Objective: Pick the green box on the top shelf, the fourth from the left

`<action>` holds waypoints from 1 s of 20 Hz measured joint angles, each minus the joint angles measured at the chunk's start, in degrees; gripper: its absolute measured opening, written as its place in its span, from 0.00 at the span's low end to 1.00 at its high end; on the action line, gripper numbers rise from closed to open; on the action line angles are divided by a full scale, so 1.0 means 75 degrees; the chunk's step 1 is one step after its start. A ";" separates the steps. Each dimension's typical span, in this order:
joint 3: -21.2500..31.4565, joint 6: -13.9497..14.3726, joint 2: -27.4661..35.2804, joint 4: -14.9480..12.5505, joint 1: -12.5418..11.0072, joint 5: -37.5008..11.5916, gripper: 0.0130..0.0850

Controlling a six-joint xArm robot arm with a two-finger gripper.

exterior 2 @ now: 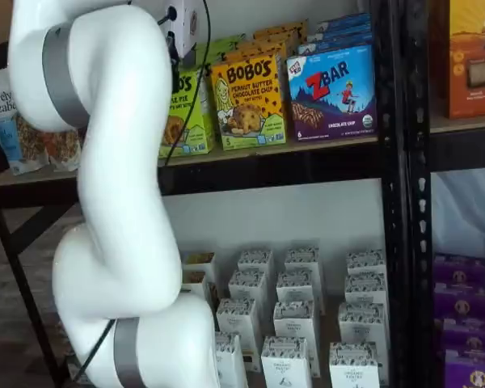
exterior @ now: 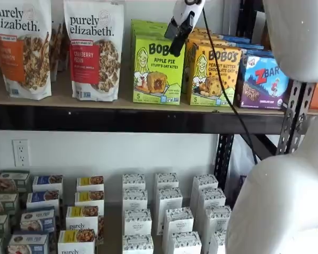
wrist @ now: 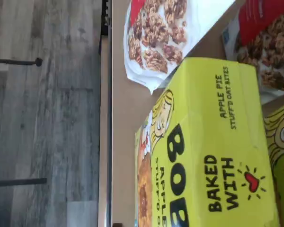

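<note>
The green box (exterior: 156, 71) stands upright on the top shelf (exterior: 69, 103), lime-green with "BOBO'S APPLE PIE" on its front. More green cartons stand in a row behind it. In a shelf view my gripper (exterior: 176, 47) hangs from above, just over the box's upper right corner. Its black fingers show side-on with no clear gap. The wrist view shows the green box (wrist: 213, 151) close up on the tan board (wrist: 125, 118). In a shelf view the white arm hides the left part of the green box (exterior 2: 190, 113), and the gripper's white body and part of its black fingers show.
Two Purely Elizabeth granola bags (exterior: 93, 50) stand left of the green box. A yellow-orange Bobo's carton (exterior: 214, 74) and a blue ZBar carton (exterior: 262, 82) stand to its right. Several white cartons (exterior: 164, 211) fill the lower shelf. The arm's white body (exterior: 286, 201) blocks the lower right.
</note>
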 joint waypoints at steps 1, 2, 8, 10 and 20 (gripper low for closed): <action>0.0003 0.0007 0.0012 -0.0036 0.0016 -0.0011 1.00; 0.0007 0.0012 0.0024 -0.0065 0.0029 -0.0022 1.00; -0.0009 0.0037 0.0117 -0.0213 0.0094 -0.0109 1.00; -0.0009 0.0049 0.0145 -0.0288 0.0122 -0.0142 1.00; -0.0139 0.0090 0.0354 -0.0525 0.0206 -0.0148 1.00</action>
